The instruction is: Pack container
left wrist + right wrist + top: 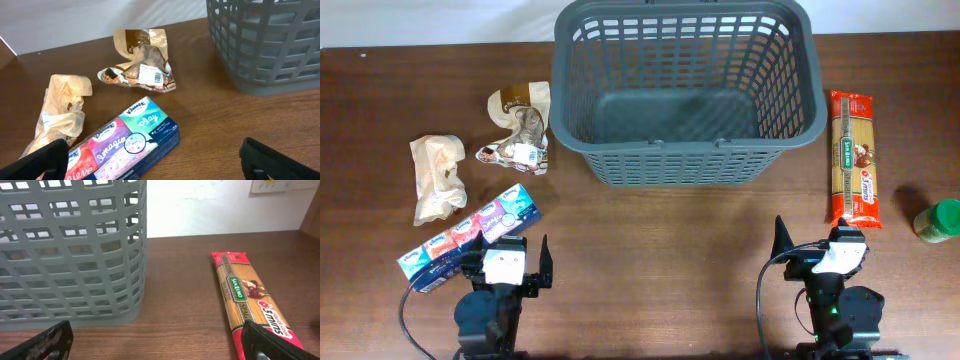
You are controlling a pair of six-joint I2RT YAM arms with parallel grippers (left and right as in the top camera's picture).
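The container (685, 168) is sitting at the far middle of the table, standing upright with nothing inside it. It is looking stiff and hard, and I am guessing it is light while empty. It is too big for one gripper to go around, so the top rim is looking like the best place to pinch.

Right of the basket a long pasta packet (853, 160) is lying flat, and a green-lidded jar (940, 220) is standing further out. Left of the basket a brown snack bag (520, 130), a crumpled paper bag (438, 175) and a tissue box (470, 235) are lying.

Nearer than the basket, the left gripper (510, 252) and right gripper (817, 240) are both waiting with fingers spread wide, holding nothing.
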